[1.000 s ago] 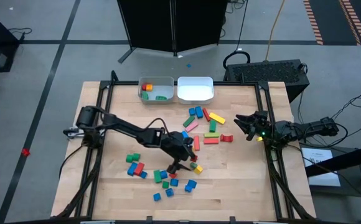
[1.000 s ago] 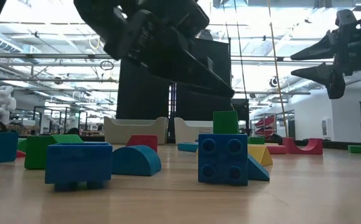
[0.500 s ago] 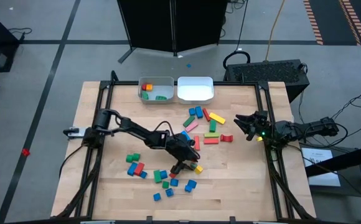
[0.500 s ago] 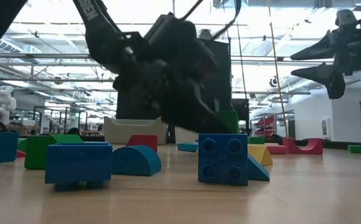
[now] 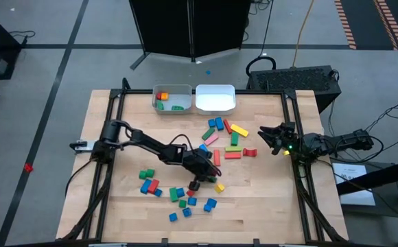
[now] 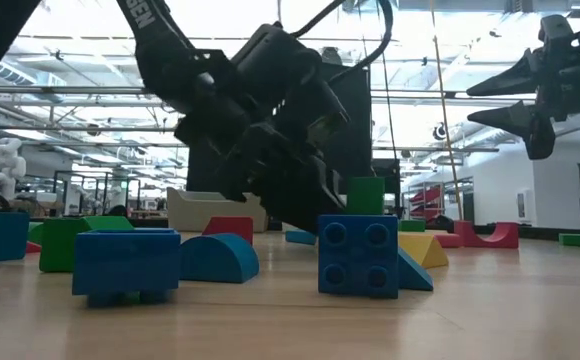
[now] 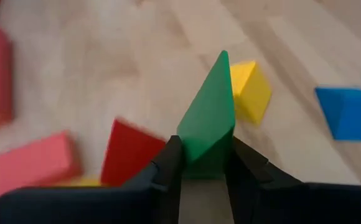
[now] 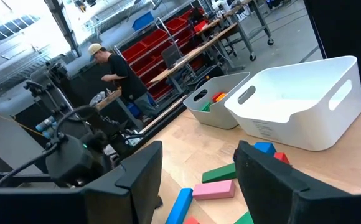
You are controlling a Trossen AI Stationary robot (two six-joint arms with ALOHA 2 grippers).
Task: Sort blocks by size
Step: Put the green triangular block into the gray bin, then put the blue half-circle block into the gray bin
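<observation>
Only the left wrist view shows it: the left gripper [image 7: 200,163] is clamped on a green wedge block [image 7: 208,121], just beside a yellow block [image 7: 250,90]. Away from these, the right gripper [image 5: 270,139] hangs spread apart.

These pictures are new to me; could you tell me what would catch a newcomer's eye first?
Probably the left gripper, low over the middle of the table and shut on a green block among the scattered blocks. Next, two pale bins at the far edge: the left bin holds a few blocks, the right bin looks empty. The right gripper waits open at the table's right side.
</observation>
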